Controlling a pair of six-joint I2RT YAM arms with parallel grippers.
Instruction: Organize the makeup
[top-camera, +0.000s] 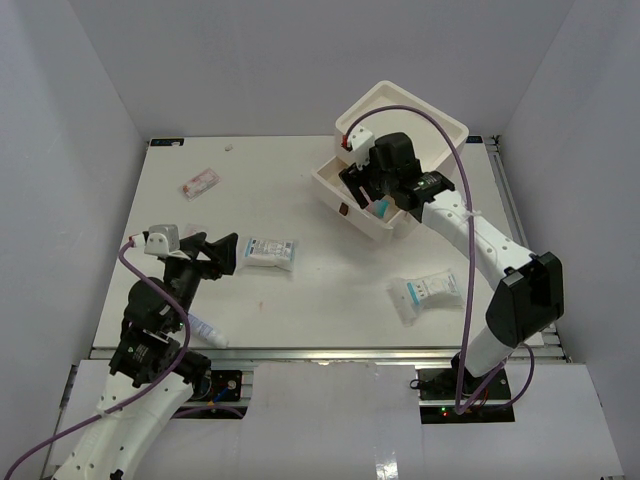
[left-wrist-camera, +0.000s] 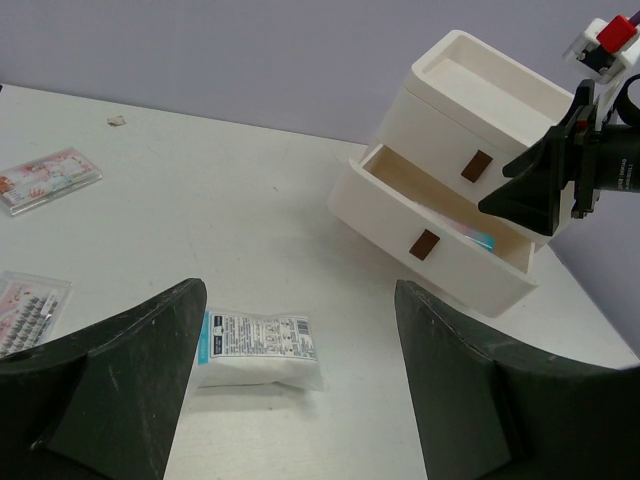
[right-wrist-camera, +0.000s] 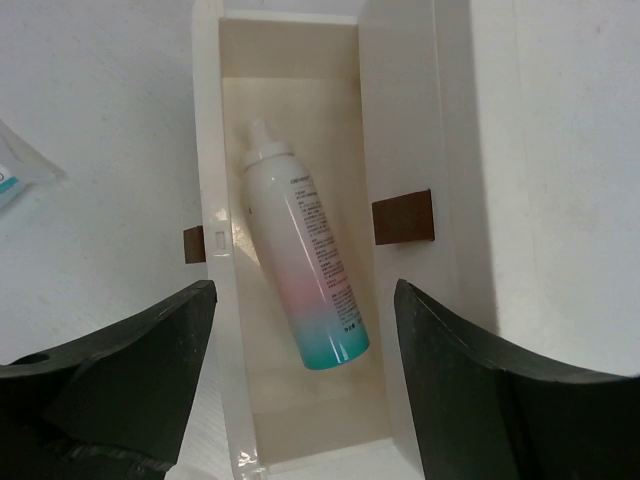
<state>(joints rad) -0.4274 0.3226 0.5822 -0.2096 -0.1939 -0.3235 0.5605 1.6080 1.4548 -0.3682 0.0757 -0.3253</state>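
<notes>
A white bottle with a teal end (right-wrist-camera: 300, 270) lies loose in the open drawer (right-wrist-camera: 375, 130) of the white drawer box (top-camera: 420, 125). My right gripper (right-wrist-camera: 302, 295) hovers open just above it, holding nothing; it shows in the top view (top-camera: 372, 195). My left gripper (left-wrist-camera: 298, 300) is open and empty high over the table, just short of a white packet with teal print (left-wrist-camera: 255, 345), also seen in the top view (top-camera: 270, 252). A second packet (top-camera: 425, 293) lies at the right front. Pinkish sachets (left-wrist-camera: 45, 180) (left-wrist-camera: 30, 305) lie at the left. A small tube (top-camera: 205, 330) lies near the left arm.
The drawer box (left-wrist-camera: 470, 200) stands tilted at the back right with its lower drawer pulled out; brown knobs (left-wrist-camera: 425, 244) face the left arm. A small white scrap (top-camera: 229, 147) lies at the back edge. Grey walls enclose the table on three sides.
</notes>
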